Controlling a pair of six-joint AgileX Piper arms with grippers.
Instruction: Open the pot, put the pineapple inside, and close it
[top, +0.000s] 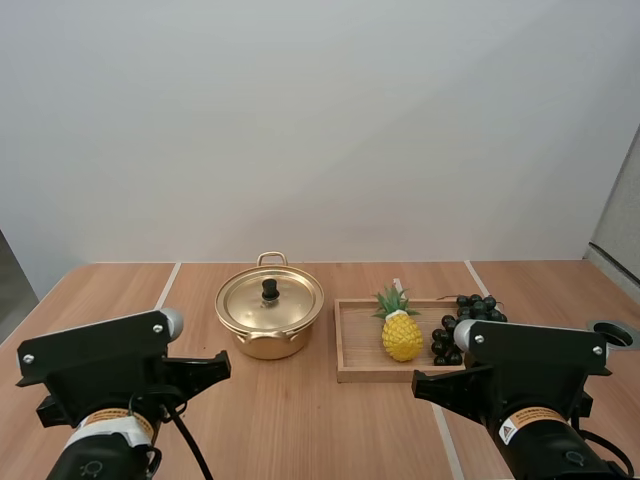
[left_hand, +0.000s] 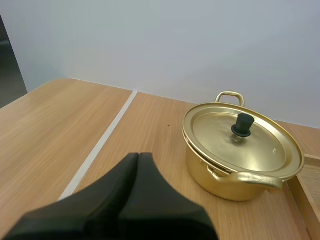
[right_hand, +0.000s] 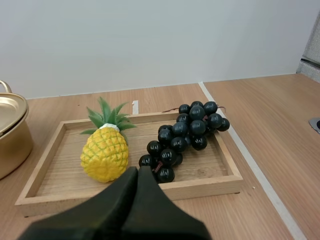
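Holding clenched on nothing, the left jaws sit just short of the pot (top: 266, 345) — lid (top: 250, 305) on, black knob up. The right jaws, pressed together and empty too, hover at the near rim of the wooden tray (top: 350, 372), right of the pot. The pineapple (top: 401, 335) sits in that tray on the pot's side — grapes (top: 445, 340) beyond it, counter (top: 300, 430) beneath.

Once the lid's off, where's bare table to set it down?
The widest bare table lies left of the pot, across the pale seam. More lies in front of the pot and tray. The gap between pot and tray is narrow. The tray is crowded: pineapple and grapes side by side, its left end and near right corner bare.
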